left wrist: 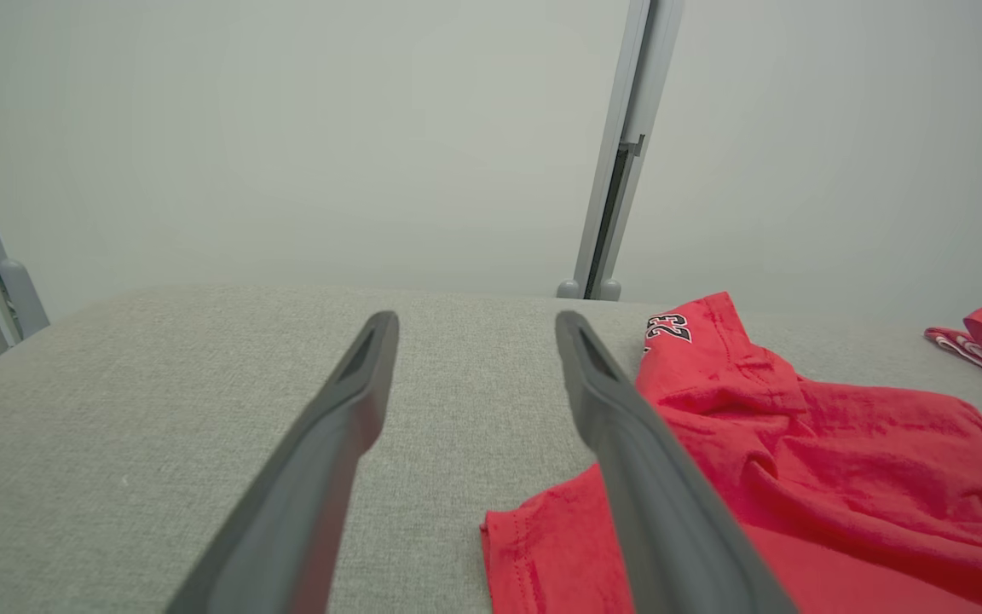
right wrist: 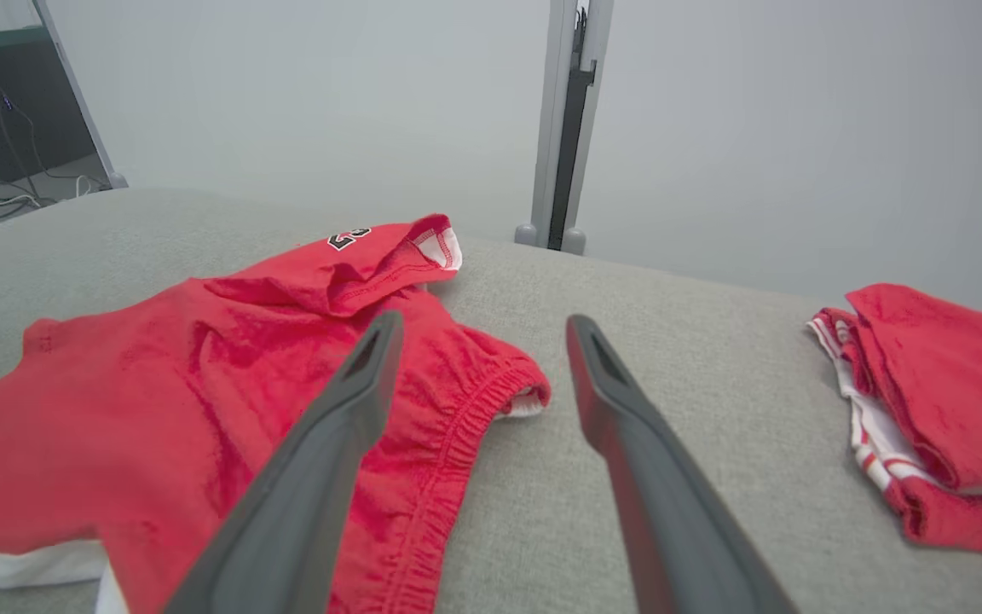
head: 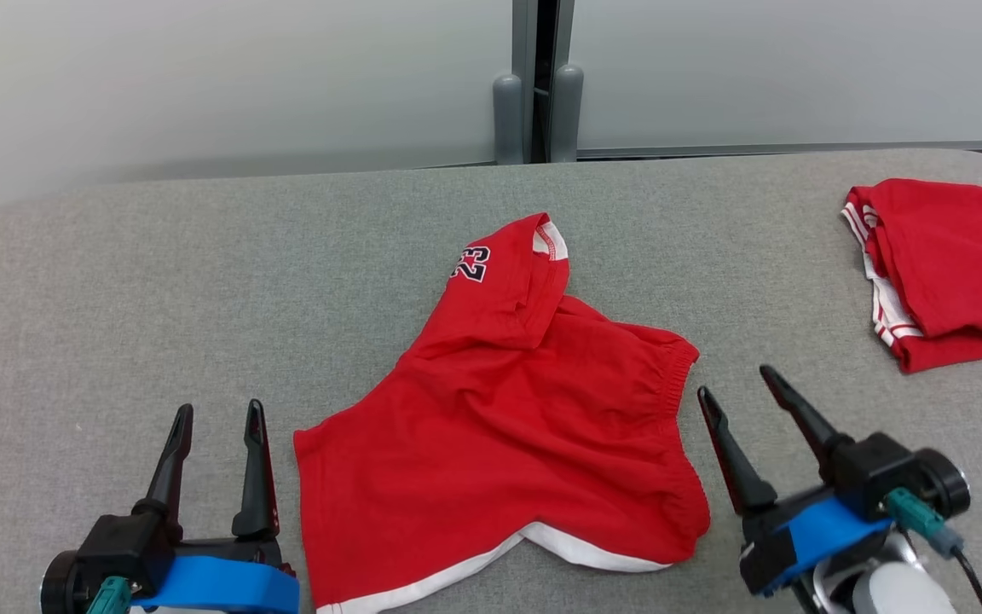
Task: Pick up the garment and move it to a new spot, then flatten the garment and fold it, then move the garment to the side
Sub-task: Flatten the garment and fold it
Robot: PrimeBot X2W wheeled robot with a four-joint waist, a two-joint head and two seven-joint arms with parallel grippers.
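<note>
At the lower left of the head view, the left gripper (head: 219, 408) is seen released, its fingers spread with nothing between them, just beside the garment's left edge. The garment (head: 499, 426), a pair of red shorts, is laid at the centre of the grey table (head: 116, 281), only partly flattened and wrinkled. White trim (head: 491, 553) is carried along the near hem. One leg is folded over on top at the far side, where a black number 23 (head: 470, 263) is displayed. A gathered waistband (head: 672, 375) forms the right edge. Just beside that waistband, the right gripper (head: 736, 382) is held released, fingers apart, nothing grasped. At the far right, a second red garment (head: 951, 264) with white stripes is lying folded, well apart from the shorts.
</note>
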